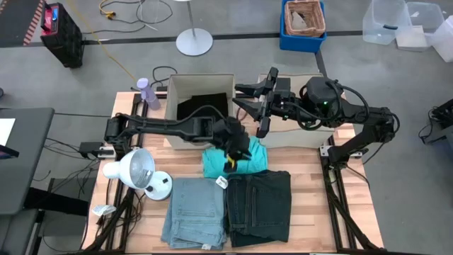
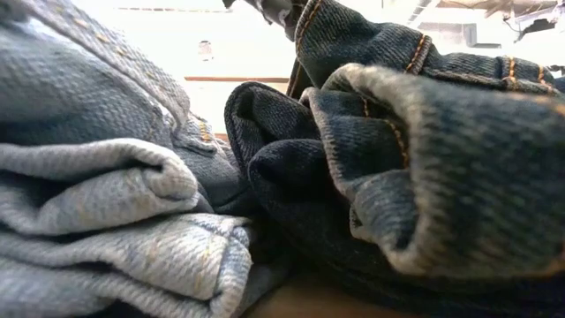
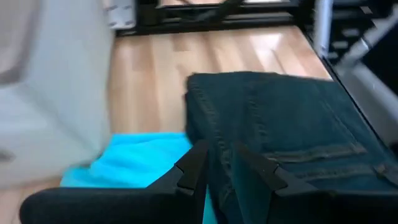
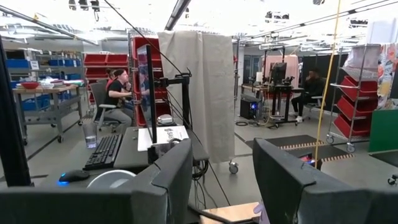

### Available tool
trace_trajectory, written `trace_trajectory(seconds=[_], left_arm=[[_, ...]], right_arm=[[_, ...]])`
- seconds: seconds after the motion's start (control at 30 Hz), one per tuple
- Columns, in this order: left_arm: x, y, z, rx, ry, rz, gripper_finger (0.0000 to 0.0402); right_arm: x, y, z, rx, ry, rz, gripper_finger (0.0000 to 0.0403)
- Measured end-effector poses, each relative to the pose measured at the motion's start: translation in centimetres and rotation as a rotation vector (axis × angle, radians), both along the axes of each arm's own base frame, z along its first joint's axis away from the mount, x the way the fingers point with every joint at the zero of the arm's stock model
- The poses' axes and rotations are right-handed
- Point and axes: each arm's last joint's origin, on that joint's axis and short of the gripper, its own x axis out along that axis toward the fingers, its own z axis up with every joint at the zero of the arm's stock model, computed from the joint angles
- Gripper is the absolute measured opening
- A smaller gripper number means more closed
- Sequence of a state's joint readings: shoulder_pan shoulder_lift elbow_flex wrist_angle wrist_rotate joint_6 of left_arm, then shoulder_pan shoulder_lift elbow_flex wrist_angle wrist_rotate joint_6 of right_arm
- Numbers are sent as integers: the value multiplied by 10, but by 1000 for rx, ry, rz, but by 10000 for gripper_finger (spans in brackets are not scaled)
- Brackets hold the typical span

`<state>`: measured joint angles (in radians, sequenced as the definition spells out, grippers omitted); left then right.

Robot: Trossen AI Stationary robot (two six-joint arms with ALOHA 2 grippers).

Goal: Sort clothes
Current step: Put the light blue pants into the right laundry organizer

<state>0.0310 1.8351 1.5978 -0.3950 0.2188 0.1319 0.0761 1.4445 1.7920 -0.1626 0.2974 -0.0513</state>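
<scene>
— How many garments are showing, and where?

— Four. In the overhead view, one pair of light blue jeans (image 1: 196,220) is lying folded at the lower centre-left of the table (image 1: 311,219), and one pair of dark jeans (image 1: 259,205) is lying just to its right, the two touching along their edges. One teal shirt (image 1: 216,163) is sitting above them near the middle of the frame, and one black cloth (image 1: 200,106) is resting inside the beige box (image 1: 199,85) at upper centre.

— How many boxes?

— Two beige ones: that one, and a second beige box (image 1: 297,136) to its right, mostly hidden under the right arm.

— What are the two arms doing?

— The left gripper (image 1: 237,151) is reaching in from the left of the frame and hanging over the teal shirt, close to the dark jeans. In its wrist view its fingers (image 3: 193,168) are standing a narrow gap apart with nothing plainly clamped between them. The right gripper (image 1: 249,98) is waiting at upper centre, above the gap between the boxes, its jaws partly open and empty.

— Anything else on the table?

— One white lamp (image 1: 134,168) at the left, and one lilac bottle (image 1: 147,93) above it — beside the first box.
</scene>
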Motion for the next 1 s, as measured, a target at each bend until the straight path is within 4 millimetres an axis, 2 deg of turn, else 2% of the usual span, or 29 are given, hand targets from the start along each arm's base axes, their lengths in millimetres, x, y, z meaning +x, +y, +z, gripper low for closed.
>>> trace_trajectory(seconds=[0.13,0.27,0.63,1.0], left_arm=[[-1,-17,-2,115,14,-35,69],[-2,-24,-4,212,17,-61,81],[-10,-25,-12,317,126,-90,161],[-16,-24,-25,402,216,-150,166]], right_arm=[[0,0,0,-1,4,0,179],[0,0,0,-2,4,0,179],[0,1,0,16,0,5,179],[0,1,0,18,0,6,179]])
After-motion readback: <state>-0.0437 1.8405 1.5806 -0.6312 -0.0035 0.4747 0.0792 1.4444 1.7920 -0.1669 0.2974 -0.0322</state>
